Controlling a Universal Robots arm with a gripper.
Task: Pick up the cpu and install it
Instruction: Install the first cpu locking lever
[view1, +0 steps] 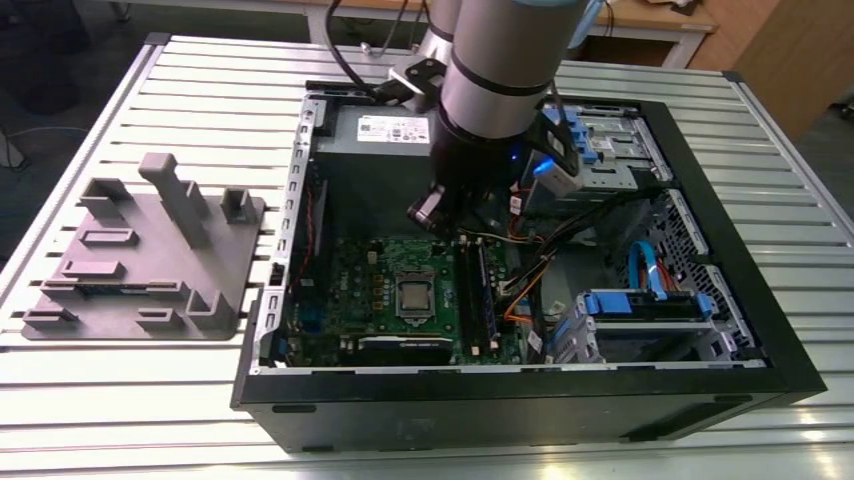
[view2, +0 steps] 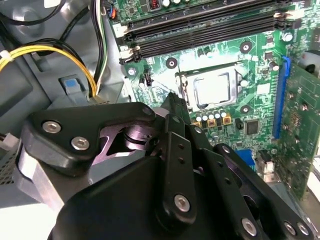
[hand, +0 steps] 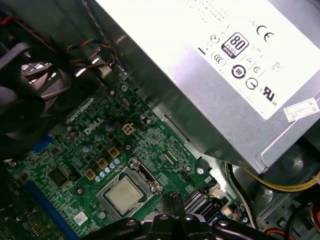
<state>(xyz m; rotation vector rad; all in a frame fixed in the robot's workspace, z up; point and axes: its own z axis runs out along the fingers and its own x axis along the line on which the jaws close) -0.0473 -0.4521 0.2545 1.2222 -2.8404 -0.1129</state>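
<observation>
The cpu (view1: 415, 295) is a small silver-grey square lying flat in its socket on the green motherboard (view1: 350, 272) inside the open computer case. Both wrist views show the cpu (view2: 212, 90) (hand: 122, 194) framed by the socket's metal bracket. My gripper (view1: 427, 214) hangs above the board's far part, a short way from the socket and not touching it. In both wrist views its black fingertips (view2: 172, 100) (hand: 171, 199) come together in a narrow point with nothing between them, level with the socket's edge.
The silver power supply (view1: 380, 125) (hand: 225, 75) stands close behind the gripper. Dark memory slots (view2: 200, 27), orange and yellow cables (view1: 527, 290) and blue drive bays (view1: 647, 300) crowd the case. A grey plastic fixture (view1: 147, 250) sits on the slatted table at the exterior view's left.
</observation>
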